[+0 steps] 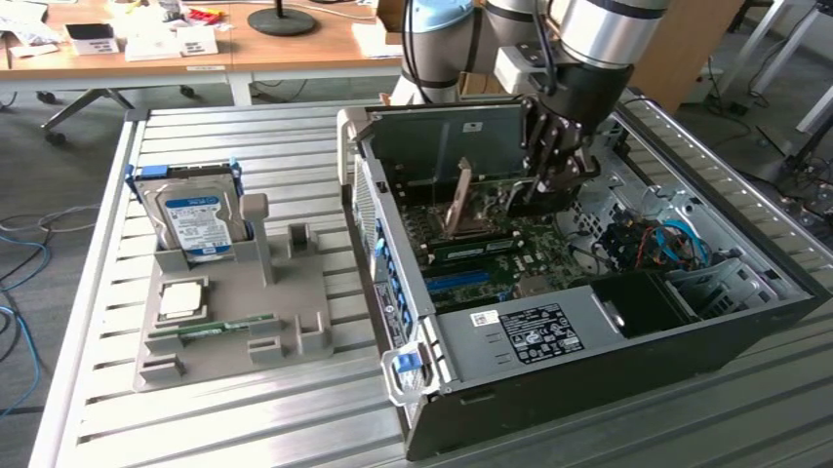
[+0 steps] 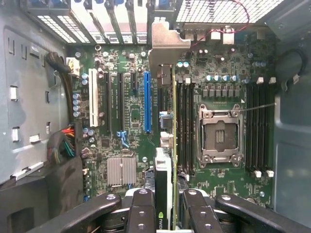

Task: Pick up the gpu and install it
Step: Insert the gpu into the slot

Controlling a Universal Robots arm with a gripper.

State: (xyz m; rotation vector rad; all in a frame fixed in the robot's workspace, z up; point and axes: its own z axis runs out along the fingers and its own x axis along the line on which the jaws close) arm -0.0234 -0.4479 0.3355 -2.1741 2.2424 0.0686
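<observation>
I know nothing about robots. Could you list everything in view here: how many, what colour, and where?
computer case: one, black, open, on the table toward the exterior view's right
motherboard: one, green, inside the case
gpu: one, black with silver bracket, edge-on above the motherboard
holder: one, grey, on the table toward the exterior view's left
hard drive: one, silver with blue label, upright in the holder
square chip: one, silver-grey, flat on the holder
memory stick: one, green, flat on the holder
table: one, silver metal slats
desks: wooden, behind the table
arm: one, silver-grey, reaching into the case
gripper: one, black, shut on the gpu
</observation>
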